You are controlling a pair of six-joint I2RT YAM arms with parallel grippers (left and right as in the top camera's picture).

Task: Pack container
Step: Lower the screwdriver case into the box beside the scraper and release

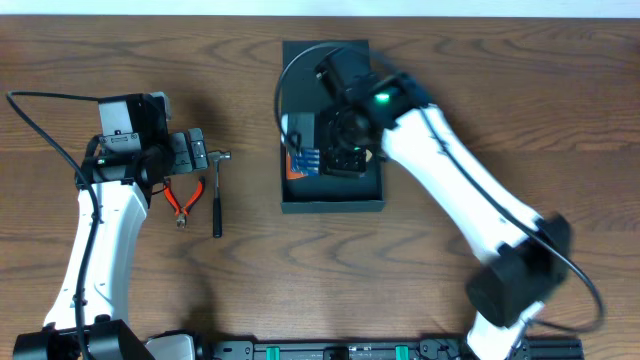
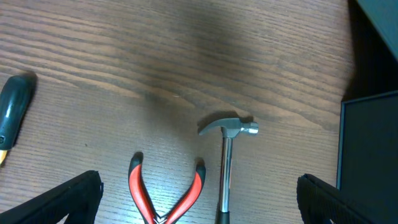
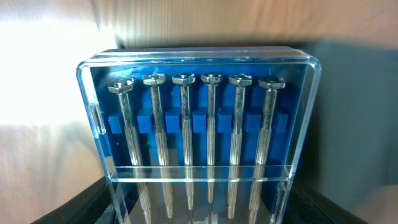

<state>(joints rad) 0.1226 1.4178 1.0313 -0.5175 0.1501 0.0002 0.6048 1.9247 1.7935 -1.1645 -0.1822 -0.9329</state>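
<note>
The dark teal container (image 1: 335, 205) lies open in the middle of the table, its flap lid (image 1: 325, 52) folded back at the far side. My right gripper (image 1: 340, 150) is above it, shut on a clear case of small screwdrivers with a blue insert (image 3: 199, 124), which also shows in the overhead view (image 1: 303, 160). My left gripper (image 1: 185, 152) is wide open and empty, hovering over red-handled pliers (image 2: 163, 193) and a small hammer (image 2: 227, 134). In the left wrist view the fingers (image 2: 199, 182) straddle both tools.
The pliers (image 1: 184, 199) and hammer (image 1: 216, 195) lie left of the container. A dark green tool handle (image 2: 13, 109) lies at the left edge of the left wrist view. The container's wall (image 2: 370, 155) shows at the right of that view.
</note>
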